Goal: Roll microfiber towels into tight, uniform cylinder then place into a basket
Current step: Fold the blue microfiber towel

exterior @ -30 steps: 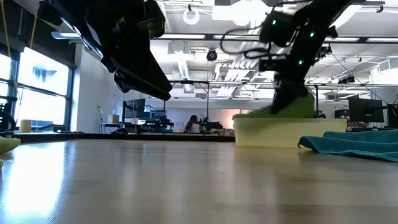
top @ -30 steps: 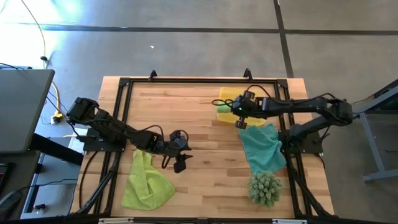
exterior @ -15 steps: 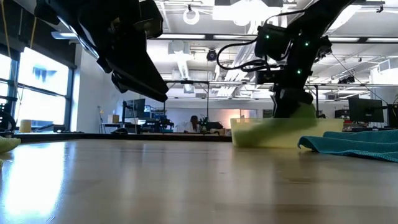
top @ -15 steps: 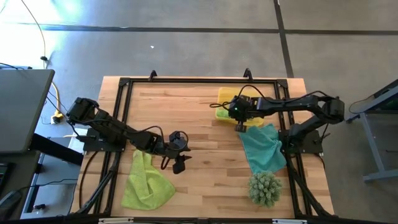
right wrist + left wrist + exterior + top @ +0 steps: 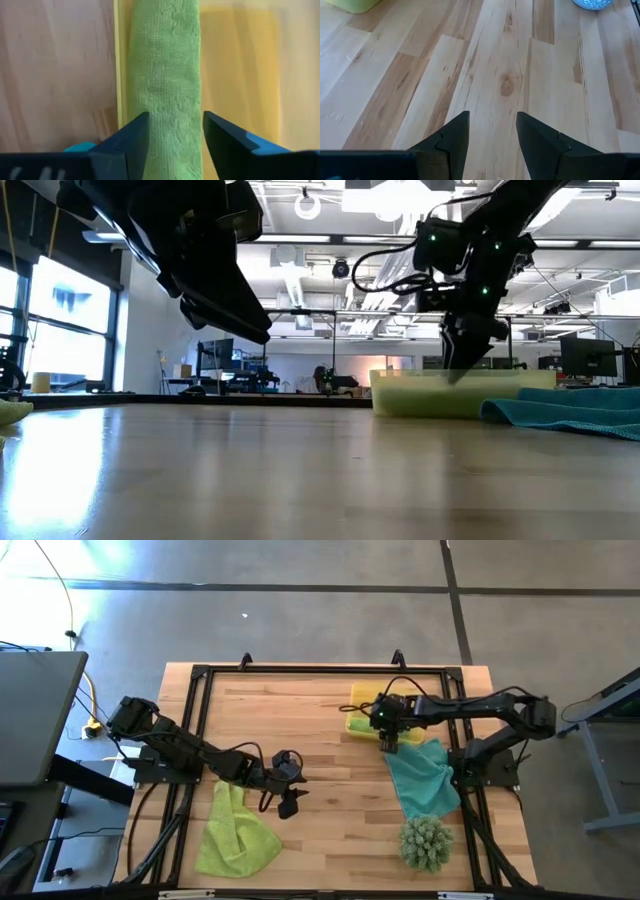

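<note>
Right gripper [image 5: 172,131] spread apart over my rolled lime-green towel [image 5: 165,75] in the yellow basket [image 5: 240,75]; left gripper [image 5: 492,132] open, idle.

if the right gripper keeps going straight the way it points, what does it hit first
The rolled green towel lying in the yellow tray: it sits right between the open right gripper fingers. How near is hard to judge.
</note>
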Available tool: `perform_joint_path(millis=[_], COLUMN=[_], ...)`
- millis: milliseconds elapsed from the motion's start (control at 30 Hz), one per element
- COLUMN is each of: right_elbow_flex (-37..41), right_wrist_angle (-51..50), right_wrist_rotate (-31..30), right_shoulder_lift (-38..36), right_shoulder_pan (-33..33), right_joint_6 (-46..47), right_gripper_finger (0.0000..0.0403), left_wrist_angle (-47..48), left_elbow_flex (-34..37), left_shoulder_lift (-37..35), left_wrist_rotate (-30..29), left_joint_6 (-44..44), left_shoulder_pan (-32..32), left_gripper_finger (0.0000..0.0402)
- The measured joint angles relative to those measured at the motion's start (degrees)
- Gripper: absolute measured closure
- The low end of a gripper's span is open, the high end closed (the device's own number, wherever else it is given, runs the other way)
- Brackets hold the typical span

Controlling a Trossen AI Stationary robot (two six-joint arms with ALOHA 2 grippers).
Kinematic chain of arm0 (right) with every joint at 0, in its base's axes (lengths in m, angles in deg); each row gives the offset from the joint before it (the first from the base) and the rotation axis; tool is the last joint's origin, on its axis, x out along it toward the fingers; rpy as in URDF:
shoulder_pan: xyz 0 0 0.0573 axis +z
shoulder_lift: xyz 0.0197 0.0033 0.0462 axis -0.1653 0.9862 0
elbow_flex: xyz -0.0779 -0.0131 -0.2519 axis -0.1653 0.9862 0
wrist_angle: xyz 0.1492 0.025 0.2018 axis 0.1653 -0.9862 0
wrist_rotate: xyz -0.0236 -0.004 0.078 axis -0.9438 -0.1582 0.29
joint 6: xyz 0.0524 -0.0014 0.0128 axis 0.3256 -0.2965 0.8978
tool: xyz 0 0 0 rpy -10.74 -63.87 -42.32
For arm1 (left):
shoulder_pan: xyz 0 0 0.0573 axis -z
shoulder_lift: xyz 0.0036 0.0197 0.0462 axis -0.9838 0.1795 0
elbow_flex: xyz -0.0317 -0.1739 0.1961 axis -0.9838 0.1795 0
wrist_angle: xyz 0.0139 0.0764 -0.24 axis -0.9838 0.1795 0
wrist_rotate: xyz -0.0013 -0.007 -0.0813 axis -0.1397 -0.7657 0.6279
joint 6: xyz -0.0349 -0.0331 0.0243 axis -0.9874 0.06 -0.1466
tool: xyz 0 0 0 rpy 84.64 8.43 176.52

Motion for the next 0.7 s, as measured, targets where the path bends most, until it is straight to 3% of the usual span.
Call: perform_joint_path(millis=[200, 400, 700], right_elbow_flex=[-5.7, -4.2, 5.2], right_wrist_angle=[-9.8, -16.5, -13.7], right_wrist_rotate=[0.8, 14.1, 9.9], right_shoulder_lift=[-4.5, -9.4, -9.8], right_shoulder_pan=[0.2, 4.0, 15.6], right_joint_6=[3.5, 16.9, 44.9], right_gripper_finger=[0.0232, 0.0259, 0.0267], left_wrist_angle=[0.0, -0.1, -0.2], left_elbow_flex=[0.0, 0.0, 0.0], left_shoulder_lift=[0.0, 0.0, 0.0], left_wrist_rotate=[-0.2, -0.9, -2.8], left_joint_6=[0.0, 0.0, 0.0], left_shoulder_pan=[-0.5, -0.8, -0.8], left_gripper_finger=[0.0249, 0.0249, 0.0249])
